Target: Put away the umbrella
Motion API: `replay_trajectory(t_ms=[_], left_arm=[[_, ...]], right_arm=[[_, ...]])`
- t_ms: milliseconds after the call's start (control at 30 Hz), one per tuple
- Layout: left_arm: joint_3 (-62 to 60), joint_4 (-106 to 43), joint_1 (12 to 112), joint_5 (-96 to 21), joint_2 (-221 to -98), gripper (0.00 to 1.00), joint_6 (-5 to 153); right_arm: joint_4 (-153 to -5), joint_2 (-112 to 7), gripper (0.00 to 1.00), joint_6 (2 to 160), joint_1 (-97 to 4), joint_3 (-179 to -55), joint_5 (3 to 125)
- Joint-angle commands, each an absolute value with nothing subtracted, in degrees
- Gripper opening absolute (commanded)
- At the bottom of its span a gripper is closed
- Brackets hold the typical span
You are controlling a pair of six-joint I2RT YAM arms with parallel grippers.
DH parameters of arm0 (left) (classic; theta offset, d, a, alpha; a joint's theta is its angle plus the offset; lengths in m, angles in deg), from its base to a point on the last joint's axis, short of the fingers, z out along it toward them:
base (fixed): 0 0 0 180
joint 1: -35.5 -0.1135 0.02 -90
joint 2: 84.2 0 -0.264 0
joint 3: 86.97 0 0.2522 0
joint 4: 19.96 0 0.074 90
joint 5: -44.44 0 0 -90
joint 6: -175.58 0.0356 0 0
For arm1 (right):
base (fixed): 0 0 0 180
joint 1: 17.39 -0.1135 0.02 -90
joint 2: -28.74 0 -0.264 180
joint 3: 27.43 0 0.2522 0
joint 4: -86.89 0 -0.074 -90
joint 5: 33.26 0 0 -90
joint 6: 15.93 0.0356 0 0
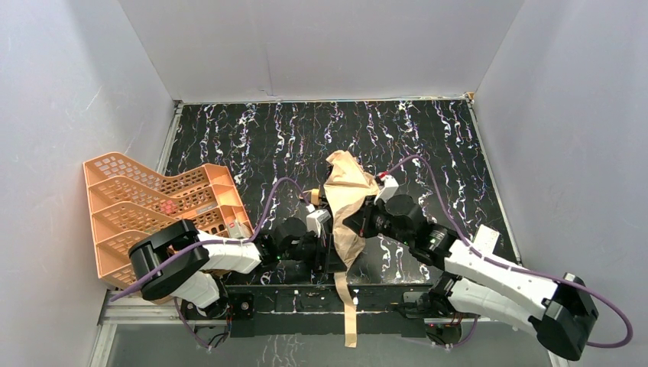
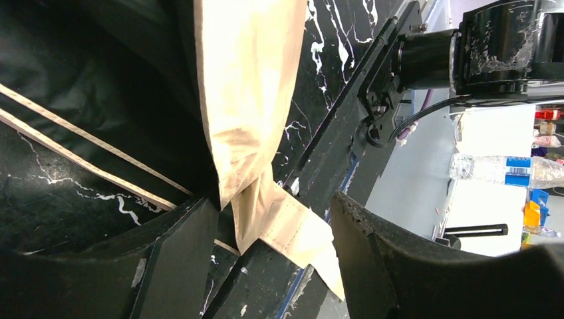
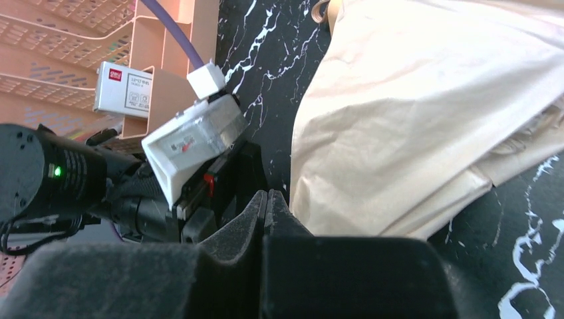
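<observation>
Umbrella (image 1: 348,200) lies crumpled on the marbled table (image 1: 252,138) — tan side up.

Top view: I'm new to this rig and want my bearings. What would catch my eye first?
The tan umbrella stands out first, crumpled in the middle of the black marbled table between both arms, its strap trailing past the near edge. Next comes the orange rack at the table's left side. In the left wrist view, the left gripper stands open with tan cloth between its fingers.
</observation>
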State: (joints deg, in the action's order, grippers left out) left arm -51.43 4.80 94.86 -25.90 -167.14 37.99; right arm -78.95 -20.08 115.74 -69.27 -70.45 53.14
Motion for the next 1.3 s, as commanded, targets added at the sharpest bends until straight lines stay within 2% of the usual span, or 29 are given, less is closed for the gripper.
replay_trajectory(t_ms=[0,200,333,667,833,900,1067,1167,1267], left_arm=[[-52.72,6.27,95.81,-26.96,-167.58,0.61,38.67],[-52.91,6.29,96.36,-27.75,-168.60,0.59,38.56],[-52.95,6.44,96.67,-28.14,-169.13,0.59,38.48],[-53.09,6.51,97.03,-28.77,-169.29,0.58,38.39],[-52.87,6.44,97.13,-29.34,-167.52,0.61,38.19],[-52.82,5.51,97.12,-30.63,-165.16,0.65,37.86],[-47.76,-7.54,96.92,-36.21,-155.81,0.74,41.39],[-43.32,-17.52,95.79,-41.17,-150.92,0.80,43.88],[-38.48,-25.35,90.56,-42.37,-148.46,0.82,45.62]], right_arm=[[-89.69,-24.26,0.04,115.80,-69.22,-71.61,53.69],[-90.93,-31.02,0.06,118.12,-68.37,-72.45,58.62],[-90.34,-33.99,0.08,124.06,-68.28,-70.60,57.26],[-95.10,-38.19,0.03,125.13,-67.22,-62.08,55.04],[-102.17,-41.08,0.03,125.85,-66.97,-55.20,55.69],[-103.66,-41.92,0.03,126.15,-66.67,-53.36,55.48],[-103.85,-44.22,0.03,124.73,-66.22,-52.25,55.51],[-102.42,-45.80,0.00,123.32,-66.21,-53.47,55.99],[-99.35,-46.73,0.00,121.46,-66.21,-55.31,55.95]])
